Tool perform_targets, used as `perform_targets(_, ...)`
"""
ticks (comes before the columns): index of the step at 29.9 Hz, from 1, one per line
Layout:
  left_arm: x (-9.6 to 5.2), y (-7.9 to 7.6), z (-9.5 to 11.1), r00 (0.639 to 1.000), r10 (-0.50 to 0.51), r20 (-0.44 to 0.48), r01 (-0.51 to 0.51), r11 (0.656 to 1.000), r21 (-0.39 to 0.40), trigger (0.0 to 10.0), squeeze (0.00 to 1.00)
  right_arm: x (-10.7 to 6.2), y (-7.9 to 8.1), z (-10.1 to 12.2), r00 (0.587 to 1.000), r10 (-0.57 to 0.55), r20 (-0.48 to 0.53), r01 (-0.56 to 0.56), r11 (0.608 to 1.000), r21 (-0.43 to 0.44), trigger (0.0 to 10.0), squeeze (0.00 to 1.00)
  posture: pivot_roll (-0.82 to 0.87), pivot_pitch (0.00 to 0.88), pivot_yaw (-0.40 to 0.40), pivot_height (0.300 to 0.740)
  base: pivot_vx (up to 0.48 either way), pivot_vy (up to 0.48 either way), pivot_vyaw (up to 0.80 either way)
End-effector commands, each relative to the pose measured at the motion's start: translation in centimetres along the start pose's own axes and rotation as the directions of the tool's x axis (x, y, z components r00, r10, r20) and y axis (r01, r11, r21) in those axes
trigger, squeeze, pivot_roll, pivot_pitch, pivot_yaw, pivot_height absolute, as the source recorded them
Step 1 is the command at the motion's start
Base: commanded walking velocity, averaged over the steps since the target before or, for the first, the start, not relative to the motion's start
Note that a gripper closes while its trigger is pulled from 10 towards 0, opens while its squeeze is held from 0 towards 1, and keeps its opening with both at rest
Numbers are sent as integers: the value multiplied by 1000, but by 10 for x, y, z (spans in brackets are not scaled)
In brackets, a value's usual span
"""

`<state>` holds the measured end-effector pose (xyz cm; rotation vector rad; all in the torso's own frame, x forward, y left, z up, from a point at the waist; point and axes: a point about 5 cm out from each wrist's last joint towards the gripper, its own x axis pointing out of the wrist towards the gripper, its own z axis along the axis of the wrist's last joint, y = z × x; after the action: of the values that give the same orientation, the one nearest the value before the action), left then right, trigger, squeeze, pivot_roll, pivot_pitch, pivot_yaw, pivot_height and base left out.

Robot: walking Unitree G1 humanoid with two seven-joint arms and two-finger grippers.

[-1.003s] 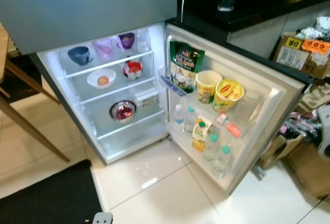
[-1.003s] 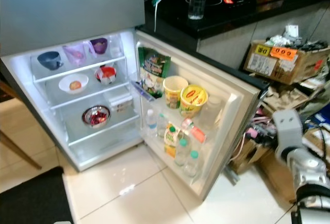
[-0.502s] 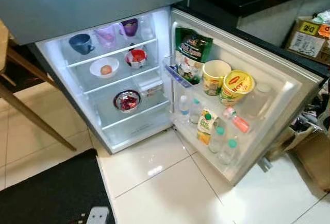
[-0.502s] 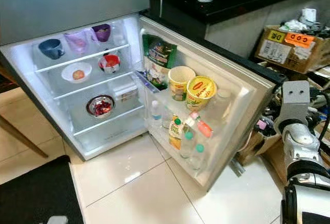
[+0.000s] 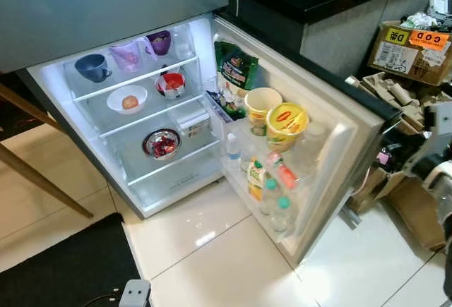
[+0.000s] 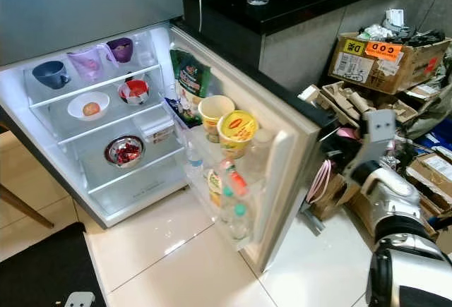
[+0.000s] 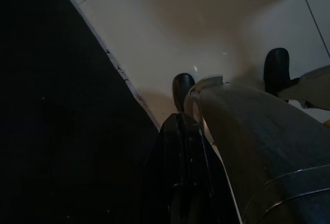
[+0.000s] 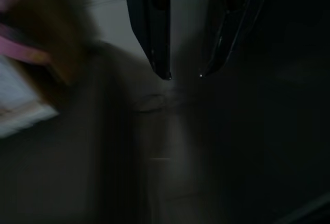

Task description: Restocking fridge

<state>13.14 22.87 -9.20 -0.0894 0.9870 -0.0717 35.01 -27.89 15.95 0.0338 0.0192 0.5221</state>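
Fridge (image 5: 141,180) lit, door (image 6: 282,173) swung open, and behind it right gripper (image 8: 183,74) (blurred, dark) shows fingers slightly parted.

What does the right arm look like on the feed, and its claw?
The right arm is rounded silver segments split by black joint rings, with a flat grey plate near its far end. The right claw has two long, thin, glossy black fingers tapering to narrow tips.
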Motion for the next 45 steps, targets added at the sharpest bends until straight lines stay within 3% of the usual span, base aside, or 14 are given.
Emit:
perform_targets(1,-1,-2,-7,1000,6,-30,-6,1000,-20,10000,0,9,18,-6,988,155,-9,-155,988,5,10000,0,-30,94,40,740,0,0,0)
perform_targets(4,2,-6,-4,1000,1,-26,-1,1000,-24,10000,0,30,65,-16,899,438,14,-438,899,16,10000,0,-42,76,36,740,0,0,0)
perform_targets(5,2,-6,-4,1000,1,-26,-1,1000,-24,10000,0,30,65,-16,899,438,14,-438,899,16,10000,0,-42,76,36,740,0,0,0)
perform_targets(8,5,-12,0,1000,-8,-17,8,1000,-29,10000,0,45,133,-20,732,674,100,-681,731,51,10000,0,-48,63,35,740,0,0,0)
perform_targets(11,6,-13,2,1000,-13,-13,12,999,-30,10000,0,45,158,-18,662,738,135,-749,660,61,10000,0,-48,59,34,740,0,0,0)
perform_targets(13,7,-16,4,1000,-20,-7,20,999,-32,10000,0,45,200,-8,537,813,225,-841,536,71,10000,0,-49,53,35,740,0,0,0)
perform_targets(15,8,-17,5,1000,-22,-6,22,999,-32,10000,0,47,214,1,506,812,291,-858,507,78,10000,0,-48,47,35,740,0,0,0)
perform_targets(17,8,-17,5,1000,-23,-6,23,999,-32,10000,0,51,221,8,505,791,344,-855,512,79,10000,0,-47,44,35,740,0,0,0)
perform_targets(18,9,-18,6,1000,-22,-5,22,999,-32,10000,0,63,211,3,620,705,344,-769,633,89,10000,0,-49,34,37,740,0,0,0)
perform_targets(21,9,-18,7,1000,-21,-6,21,999,-33,10000,0,66,206,-2,664,673,326,-732,675,96,10000,0,-49,33,37,740,0,0,0)
perform_targets(24,9,-17,7,1000,-15,-10,14,999,-33,10000,0,67,176,-28,843,508,177,-526,847,76,10000,0,-52,25,36,740,0,0,0)
perform_targets(28,9,-18,7,1000,-13,-12,13,999,-34,10000,0,58,156,-53,925,378,37,-379,923,63,10000,0,-57,19,34,740,0,0,0)
perform_targets(37,12,-23,10,1000,-15,-9,15,999,-39,10000,0,17,128,-132,950,120,-289,-82,987,138,10000,0,-60,4,27,740,0,0,329)
perform_targets(45,14,-26,13,1000,-15,-5,15,999,-41,10000,0,-42,116,-190,836,-55,-546,146,981,125,10000,0,-67,0,22,740,0,0,723)
